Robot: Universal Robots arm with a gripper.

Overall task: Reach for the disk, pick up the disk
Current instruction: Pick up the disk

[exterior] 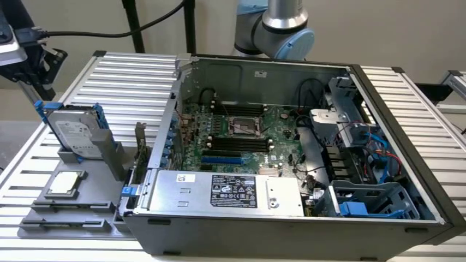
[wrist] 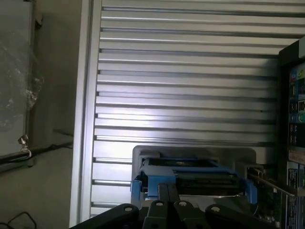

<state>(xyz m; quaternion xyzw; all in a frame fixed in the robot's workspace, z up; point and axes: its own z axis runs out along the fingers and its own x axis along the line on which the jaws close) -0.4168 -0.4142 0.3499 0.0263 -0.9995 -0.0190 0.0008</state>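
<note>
At the exterior view's left, the disk [exterior: 73, 128] stands upright on its narrow edge in a gray holder [exterior: 91, 152], with its white label facing the camera and the blue rails along its sides; just in front of it a small square silver chip [exterior: 65, 183] lies flat on the gray fixture plate [exterior: 69, 222]; all this rests on the slatted metal table [exterior: 131, 71]. Further to the right stands the open computer case [exterior: 291, 240], close beside the disk's holder; inside it, near the front wall, is a silver box with a black label [exterior: 229, 191], behind that the green motherboard [exterior: 244, 128], and at the exterior view's right some blue cables [exterior: 378, 155] and a blue-gray plastic cage [exterior: 368, 204]. Behind the case, part of the robot arm [exterior: 280, 24] rises out of the picture. In the wrist view the gripper [wrist: 167, 190] looks down on the disk's upper edge; its two dark fingers [wrist: 162, 193] are pressed together with no gap, and nothing is held between them. The disk sits in its holder just beyond the fingertips; the tips overlap the near blue rail in the picture, closer to one end of the disk than to its middle; if they touch the rail or hang a little over it, I cannot tell. The rails are not between the fingers; the disk is not grasped.
</note>
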